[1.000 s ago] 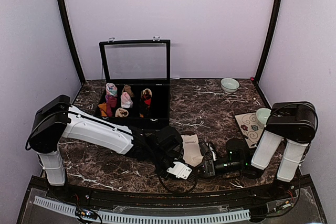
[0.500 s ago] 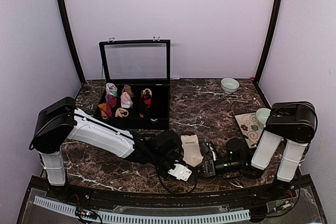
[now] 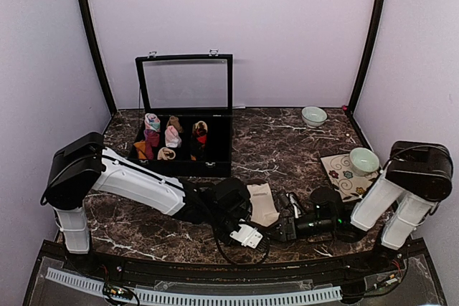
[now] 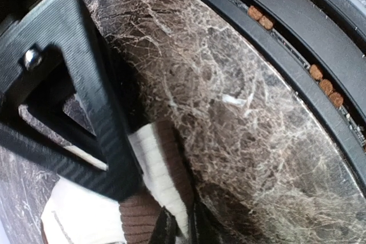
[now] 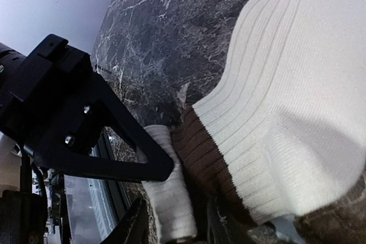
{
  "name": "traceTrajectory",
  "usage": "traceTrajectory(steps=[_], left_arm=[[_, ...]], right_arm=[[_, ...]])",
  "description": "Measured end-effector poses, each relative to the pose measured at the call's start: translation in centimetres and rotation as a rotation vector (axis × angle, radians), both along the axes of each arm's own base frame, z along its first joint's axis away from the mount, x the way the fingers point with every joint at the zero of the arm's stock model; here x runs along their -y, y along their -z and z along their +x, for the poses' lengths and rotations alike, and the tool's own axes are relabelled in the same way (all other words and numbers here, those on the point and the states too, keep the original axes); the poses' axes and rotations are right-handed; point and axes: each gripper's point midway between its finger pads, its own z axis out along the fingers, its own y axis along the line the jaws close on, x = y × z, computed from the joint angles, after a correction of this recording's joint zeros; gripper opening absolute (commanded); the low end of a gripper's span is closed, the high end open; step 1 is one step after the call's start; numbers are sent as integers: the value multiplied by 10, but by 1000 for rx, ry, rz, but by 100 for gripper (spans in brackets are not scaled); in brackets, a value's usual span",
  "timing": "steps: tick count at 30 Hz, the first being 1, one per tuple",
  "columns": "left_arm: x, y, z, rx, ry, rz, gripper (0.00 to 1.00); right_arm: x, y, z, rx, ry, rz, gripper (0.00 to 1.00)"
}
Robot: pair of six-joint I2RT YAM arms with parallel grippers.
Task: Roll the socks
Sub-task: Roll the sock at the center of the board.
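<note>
A cream sock (image 3: 261,202) with a brown cuff lies flat on the marble table between both arms. In the left wrist view my left gripper (image 4: 182,230) is shut, pinching the cream and brown cuff edge (image 4: 151,164). Seen from above, that gripper (image 3: 259,224) sits at the sock's near end. My right gripper (image 3: 276,228) faces it from the right. In the right wrist view its jaws (image 5: 174,230) stand apart around a small rolled cream end (image 5: 168,198), beside the brown cuff (image 5: 206,152). The sock's body (image 5: 297,84) spreads beyond.
A black box (image 3: 215,150) with its glass lid up stands at the back left, holding several rolled sock bundles. A pale bowl (image 3: 313,115) sits at the back right. Another pale bowl rests on a patterned mat (image 3: 336,173). The table's front rail (image 4: 297,67) runs close by.
The right gripper has opened off the sock's rolled end and its arm has shifted right. The left gripper has closed onto the cuff.
</note>
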Motion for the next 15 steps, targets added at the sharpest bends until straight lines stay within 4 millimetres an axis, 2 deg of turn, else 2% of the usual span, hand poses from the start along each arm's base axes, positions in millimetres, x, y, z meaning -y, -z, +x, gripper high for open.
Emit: traceTrajectory(steps=[5,6,7,8,10,13,15], left_arm=[[-1,-2,2,-133,-10,58,0],[-2,-2,3,-171,-14,74,0],[-3,-2,5,-208,-19,86,0],[-4,-2,6,-244,-23,98,0],[-4,-2,6,-304,-24,116,0],[-4,-1,6,-387,-23,147,0],[-3,-1,5,-434,-18,165,0]], right_arm=[[26,-3,5,89,74,-115,39],[33,-3,7,114,103,-142,47],[40,-4,6,141,125,-167,79],[46,-7,6,175,145,-189,97],[53,-18,5,253,182,-210,99],[60,-64,8,407,265,-131,99],[72,-96,19,469,374,-52,99]])
